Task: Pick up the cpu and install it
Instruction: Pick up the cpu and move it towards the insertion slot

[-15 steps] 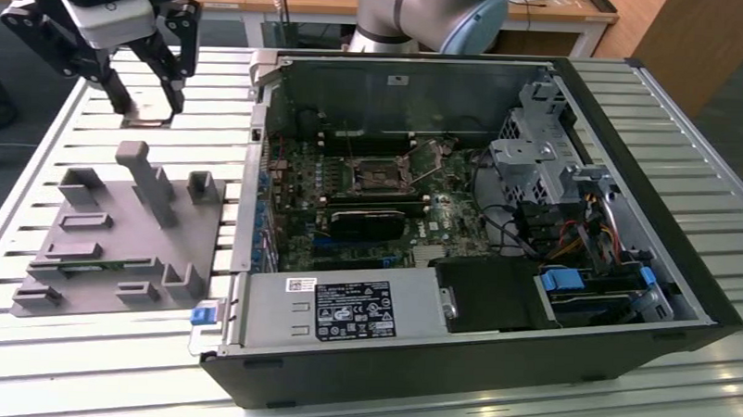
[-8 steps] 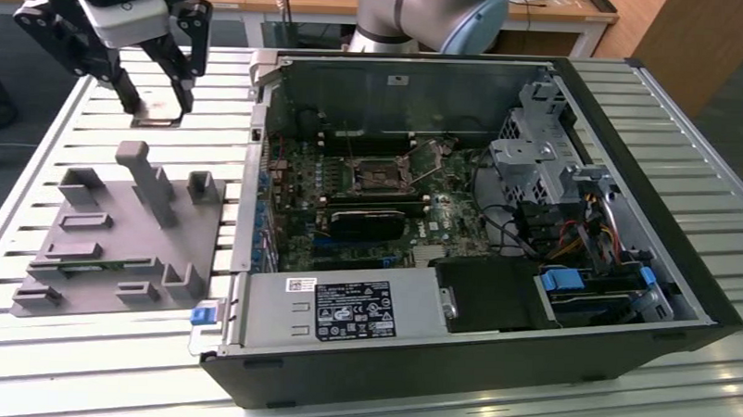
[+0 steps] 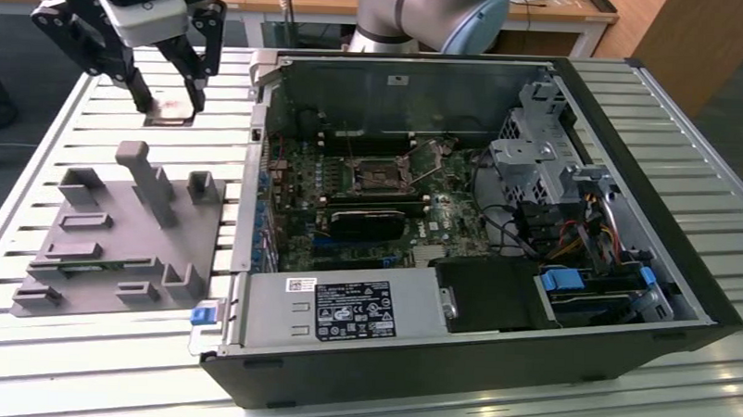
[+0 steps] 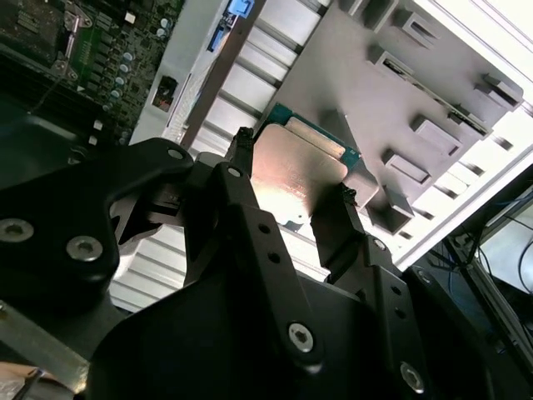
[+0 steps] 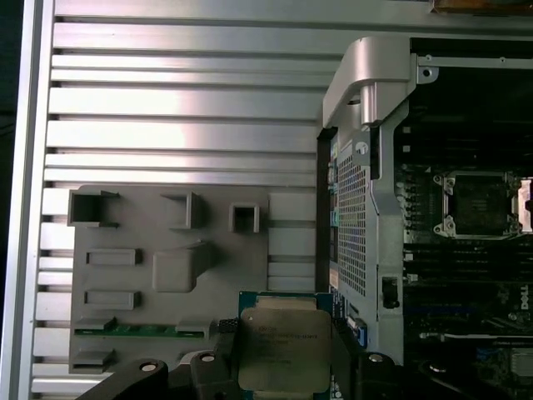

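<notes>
Slats of pale, glossy metal are seen running across the surface, on which a matte grey plastic tray with upright posts and blocky pockets is laid beside an open black computer case. A green motherboard with a square, empty socket is exposed inside the case. The black, bolted pincer is pointed downward at the exterior view's left, beyond the tray. The cpu, a flat square with a dull silvery top and green edge, is clamped at opposite sides between the pincer's two fingers. It is held level beside the case, well apart from the socket.
</notes>
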`<state>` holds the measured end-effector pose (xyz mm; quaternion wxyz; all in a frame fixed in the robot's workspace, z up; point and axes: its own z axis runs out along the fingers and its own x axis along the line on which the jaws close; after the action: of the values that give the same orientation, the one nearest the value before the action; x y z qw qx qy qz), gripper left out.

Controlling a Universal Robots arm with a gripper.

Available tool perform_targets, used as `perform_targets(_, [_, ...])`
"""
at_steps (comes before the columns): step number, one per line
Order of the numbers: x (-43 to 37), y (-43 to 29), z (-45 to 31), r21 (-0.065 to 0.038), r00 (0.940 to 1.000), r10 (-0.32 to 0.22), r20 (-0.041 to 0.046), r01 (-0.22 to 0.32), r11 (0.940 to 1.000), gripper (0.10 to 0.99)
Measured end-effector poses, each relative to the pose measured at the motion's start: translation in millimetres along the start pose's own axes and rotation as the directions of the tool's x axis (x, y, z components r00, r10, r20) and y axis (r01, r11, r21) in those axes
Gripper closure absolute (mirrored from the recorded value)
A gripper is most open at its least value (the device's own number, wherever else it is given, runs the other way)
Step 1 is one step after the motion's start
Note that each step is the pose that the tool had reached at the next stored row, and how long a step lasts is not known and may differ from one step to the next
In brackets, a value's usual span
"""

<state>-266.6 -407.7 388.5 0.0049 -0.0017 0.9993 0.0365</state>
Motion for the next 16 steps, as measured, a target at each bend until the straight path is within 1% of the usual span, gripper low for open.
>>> perform_targets(7, [-6.6,0.4,0.1,0.000,1.0000,0.000,0.0000,0.000,1.0000,0.553])
perform_targets(16, [-12.9,1.5,0.2,0.000,1.0000,0.000,0.0001,0.000,1.0000,0.553])
